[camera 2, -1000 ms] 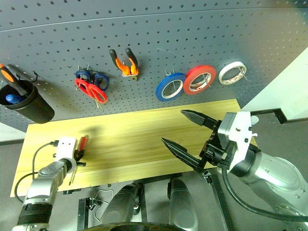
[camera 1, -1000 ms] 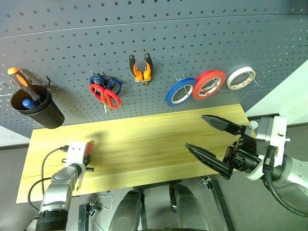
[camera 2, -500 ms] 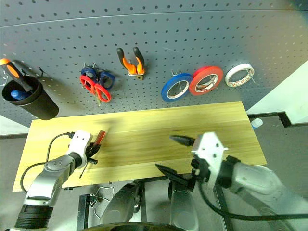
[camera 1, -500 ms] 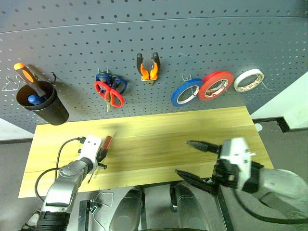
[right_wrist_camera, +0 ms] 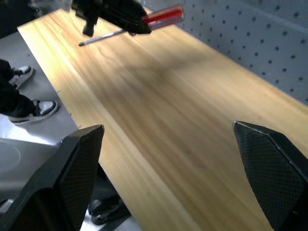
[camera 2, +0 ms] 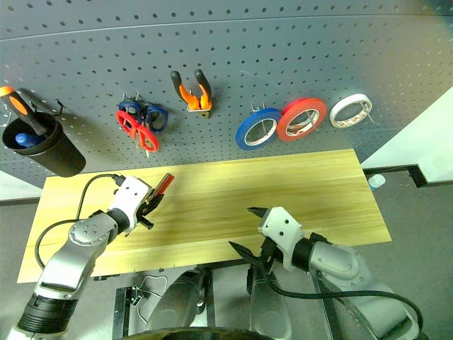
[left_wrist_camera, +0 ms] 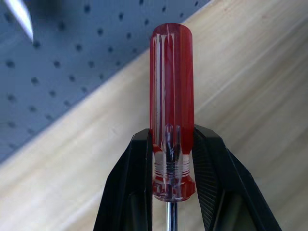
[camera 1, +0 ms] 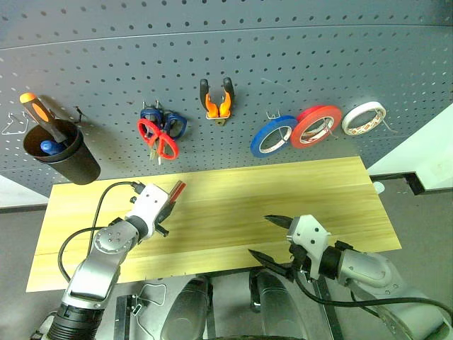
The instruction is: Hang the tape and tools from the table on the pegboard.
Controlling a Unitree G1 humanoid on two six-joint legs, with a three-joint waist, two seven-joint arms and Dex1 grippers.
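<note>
Near the bench point(camera 1: 233, 191) left end, the left gripper point(camera 1: 164, 205) has its fingers point(left_wrist_camera: 139, 163) clenched on the red-handled screwdriver point(left_wrist_camera: 171, 101) at the handle's collar, handle end aimed at the pegboard point(camera 1: 283, 64), probably ready for hanging. The red-handled scissors point(camera 1: 157, 139), pliers point(camera 1: 216, 101) and blue tape point(camera 1: 272, 136) hang on hooks above the bench's far edge. By the near edge, the right gripper point(camera 1: 272, 241) holds its fingers spread, empty, clear of the work.
</note>
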